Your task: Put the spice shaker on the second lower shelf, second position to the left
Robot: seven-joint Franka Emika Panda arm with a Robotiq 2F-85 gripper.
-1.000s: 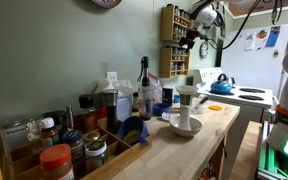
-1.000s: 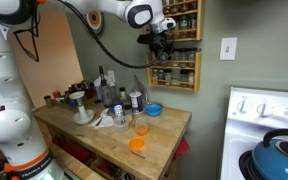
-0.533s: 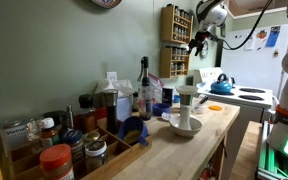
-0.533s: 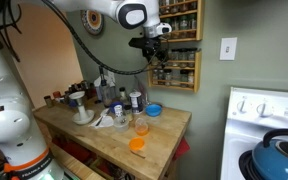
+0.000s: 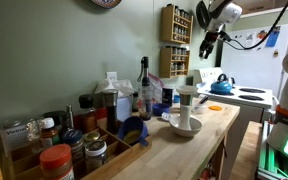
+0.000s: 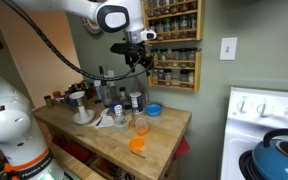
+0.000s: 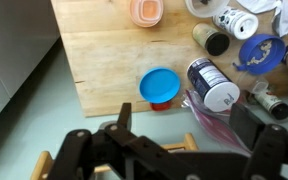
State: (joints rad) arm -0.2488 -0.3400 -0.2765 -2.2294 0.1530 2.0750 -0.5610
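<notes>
The small light-brown wooden rack (image 5: 176, 38) hangs on the green wall, and it also shows in the other exterior view (image 6: 175, 46). Its narrow tiers hold rows of little spice jars. The lower tiers (image 6: 174, 68) are full of jars, and I cannot tell which one is the spice shaker. My gripper (image 6: 135, 58) hangs in the air clear of the rack, above the table's far end, also in an exterior view (image 5: 208, 45). In the wrist view the gripper (image 7: 184, 125) is open and empty, looking down at the table.
The wooden table (image 6: 104, 132) carries bottles, an orange cup (image 7: 145, 10), a blue-lidded cup (image 7: 160, 86), a white-lidded jar (image 7: 212, 86) and a white stand (image 5: 187, 112). A low tray of big jars (image 5: 54, 148) stands near the camera. A stove with a blue kettle (image 6: 280, 150) is beside the table.
My gripper has drawn back from the rack's front, out over the table. It holds nothing now.
</notes>
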